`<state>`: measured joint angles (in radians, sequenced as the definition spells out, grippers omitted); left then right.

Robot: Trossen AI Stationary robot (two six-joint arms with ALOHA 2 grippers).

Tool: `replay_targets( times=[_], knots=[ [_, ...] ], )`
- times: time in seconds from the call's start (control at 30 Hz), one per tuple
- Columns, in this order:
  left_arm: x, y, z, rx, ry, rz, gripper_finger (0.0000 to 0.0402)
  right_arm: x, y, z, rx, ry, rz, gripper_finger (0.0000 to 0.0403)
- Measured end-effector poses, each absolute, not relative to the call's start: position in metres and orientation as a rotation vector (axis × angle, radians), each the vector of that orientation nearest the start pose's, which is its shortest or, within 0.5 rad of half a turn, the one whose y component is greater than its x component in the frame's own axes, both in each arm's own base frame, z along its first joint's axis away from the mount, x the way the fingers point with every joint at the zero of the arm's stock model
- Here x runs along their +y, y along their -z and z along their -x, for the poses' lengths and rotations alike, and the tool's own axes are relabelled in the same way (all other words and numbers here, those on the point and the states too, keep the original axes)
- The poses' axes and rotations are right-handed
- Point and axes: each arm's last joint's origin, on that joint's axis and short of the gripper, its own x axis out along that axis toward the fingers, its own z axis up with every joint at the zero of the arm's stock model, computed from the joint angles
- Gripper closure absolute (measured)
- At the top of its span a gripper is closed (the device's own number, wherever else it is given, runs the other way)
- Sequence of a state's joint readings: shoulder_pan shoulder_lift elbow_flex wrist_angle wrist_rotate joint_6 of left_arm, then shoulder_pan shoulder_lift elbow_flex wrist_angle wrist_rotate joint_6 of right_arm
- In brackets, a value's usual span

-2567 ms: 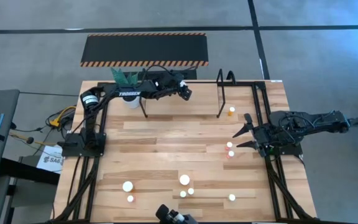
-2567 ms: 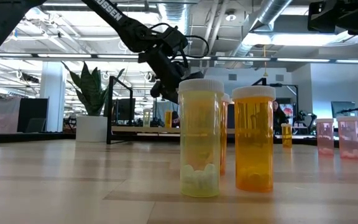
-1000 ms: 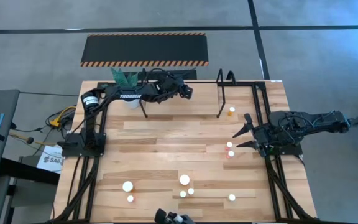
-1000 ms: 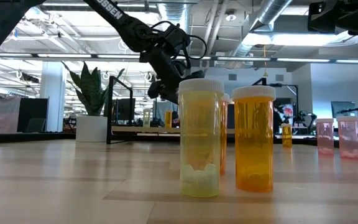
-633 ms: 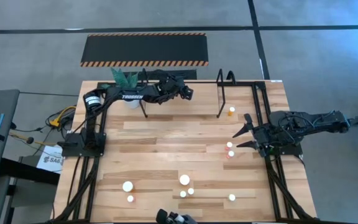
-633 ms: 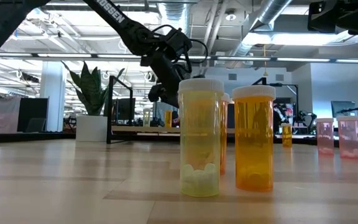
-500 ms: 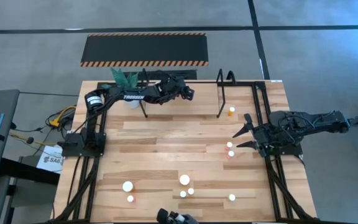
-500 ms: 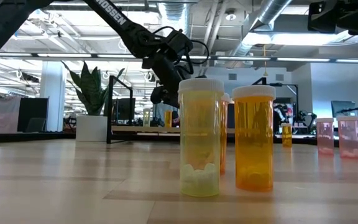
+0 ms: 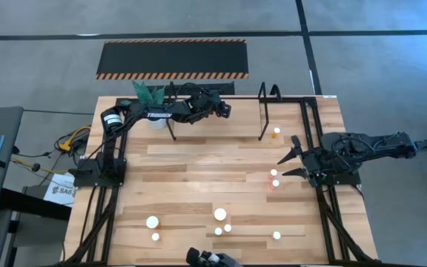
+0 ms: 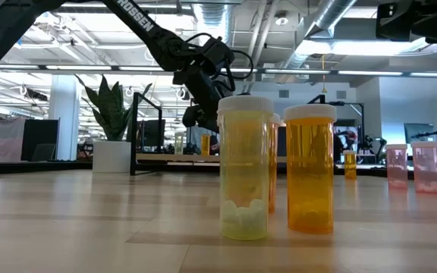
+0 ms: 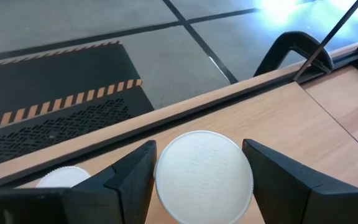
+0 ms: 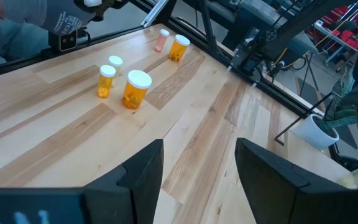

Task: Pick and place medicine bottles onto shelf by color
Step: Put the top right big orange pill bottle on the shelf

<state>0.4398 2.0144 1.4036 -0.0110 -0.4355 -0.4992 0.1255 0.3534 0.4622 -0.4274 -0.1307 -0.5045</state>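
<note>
My left gripper (image 9: 224,110) hangs over the shelf (image 10: 171,157) at the table's far edge, shut on a white-capped medicine bottle (image 11: 204,177) whose body the cap hides. Another white cap (image 11: 64,178) stands beside it. A small yellow bottle (image 10: 179,142) and an orange one (image 10: 205,144) stand on the shelf board. My right gripper (image 9: 288,165) waits open at the table's right side, next to two pink bottles (image 9: 274,178). Several more bottles (image 9: 219,214) stand near the front edge. My left gripper pinches the bottle's white cap by its rim (image 11: 161,186) between the two fingers, one on each side. The fingers slant down toward the table's far edge. The bottle is tilted; whether its base rests on the shelf board I cannot tell.
A potted green plant (image 9: 151,100) stands at the shelf's left end, and black hoop uprights (image 9: 264,119) stand to its right. A small orange bottle (image 9: 276,133) stands near the right upright. A hazard-striped mat (image 9: 173,59) lies beyond the table. A person's gloved hand (image 12: 55,22) shows by the near edge.
</note>
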Motion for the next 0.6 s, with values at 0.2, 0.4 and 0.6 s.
replay_targets(
  times=[0.2,0.4,0.6],
  knots=[
    [0.2,-0.196,-0.397,0.417,-0.99,0.458,0.0179,0.016,-0.251,-0.1,0.249,-0.329,0.497,0.018],
    [0.2,-0.195,-0.397,0.421,-0.993,0.46,0.0179,0.016,-0.251,-0.1,0.249,-0.329,0.497,0.018],
    [0.201,-0.188,-0.4,0.419,-0.989,0.463,0.0179,0.016,-0.25,-0.1,0.254,-0.33,0.496,0.018]
  ],
)
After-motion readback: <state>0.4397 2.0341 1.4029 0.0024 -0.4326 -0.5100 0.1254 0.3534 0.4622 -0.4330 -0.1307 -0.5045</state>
